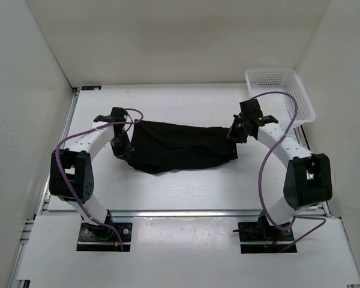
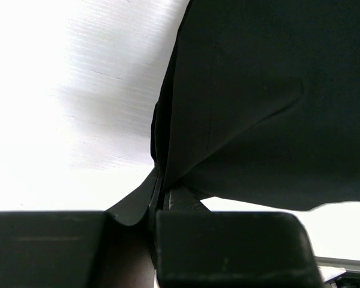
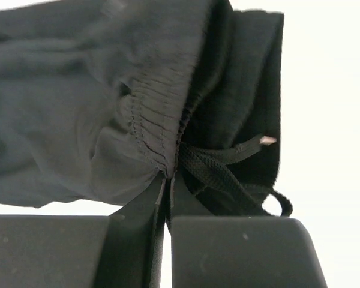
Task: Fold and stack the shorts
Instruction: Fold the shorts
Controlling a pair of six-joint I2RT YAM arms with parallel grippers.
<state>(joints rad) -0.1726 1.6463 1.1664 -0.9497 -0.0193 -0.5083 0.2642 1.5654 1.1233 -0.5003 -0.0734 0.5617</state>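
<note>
The black shorts (image 1: 179, 147) lie between my two grippers on the middle of the table, with only the gripped ends lifted a little. My left gripper (image 1: 121, 146) is shut on the cloth edge at the shorts' left end; in the left wrist view the cloth (image 2: 270, 102) runs into the closed jaws of that gripper (image 2: 159, 192). My right gripper (image 1: 235, 133) is shut on the right end. In the right wrist view the gripper (image 3: 168, 180) pinches the gathered waistband (image 3: 153, 114), with the drawstring (image 3: 228, 174) dangling beside it.
A white mesh basket (image 1: 280, 93) stands at the back right corner of the table, just behind the right arm. White walls close in the table on the left, back and right. The arm bases sit at the near edge.
</note>
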